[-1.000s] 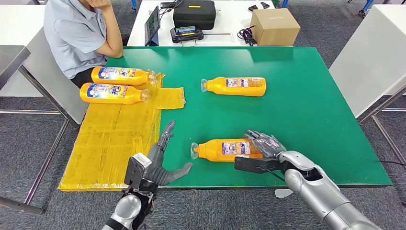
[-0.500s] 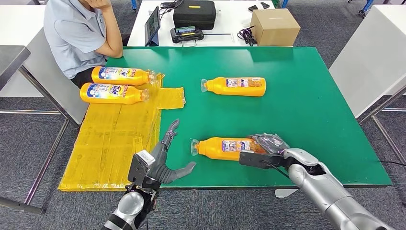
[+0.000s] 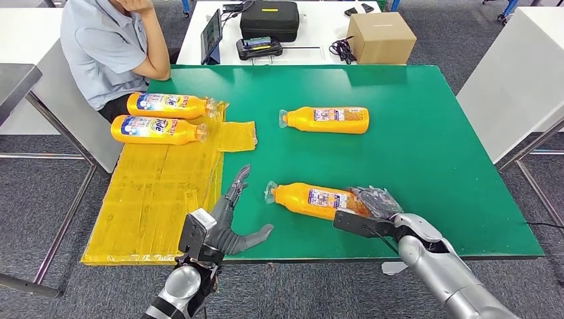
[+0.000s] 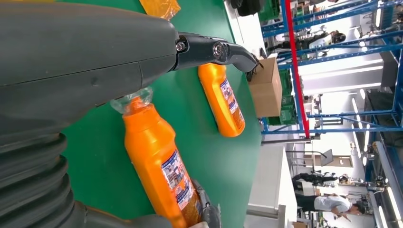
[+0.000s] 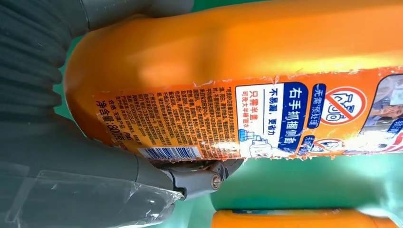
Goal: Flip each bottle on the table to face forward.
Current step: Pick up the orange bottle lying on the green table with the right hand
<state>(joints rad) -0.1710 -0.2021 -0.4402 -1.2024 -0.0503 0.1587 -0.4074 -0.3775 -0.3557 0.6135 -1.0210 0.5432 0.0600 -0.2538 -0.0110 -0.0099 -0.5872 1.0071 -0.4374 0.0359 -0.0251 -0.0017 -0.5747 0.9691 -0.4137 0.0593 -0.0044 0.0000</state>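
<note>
**Right hand grips the near bottle by its base**

The near bottle (image 3: 311,200) lies on its side on the green table (image 3: 425,153), cap pointing left, back label up. The right hand (image 3: 372,206) grasps its base end. The left hand (image 3: 226,222) hovers beside the cap, fingers spread, holding nothing. A second bottle (image 3: 326,119) lies farther back. Two more bottles (image 3: 159,117) rest on the yellow mat (image 3: 159,193), near a seated person (image 3: 110,46).

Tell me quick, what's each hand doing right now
Left hand: open, fingers spread, holding nothing.
Right hand: grips the base end of the near orange bottle.
</note>
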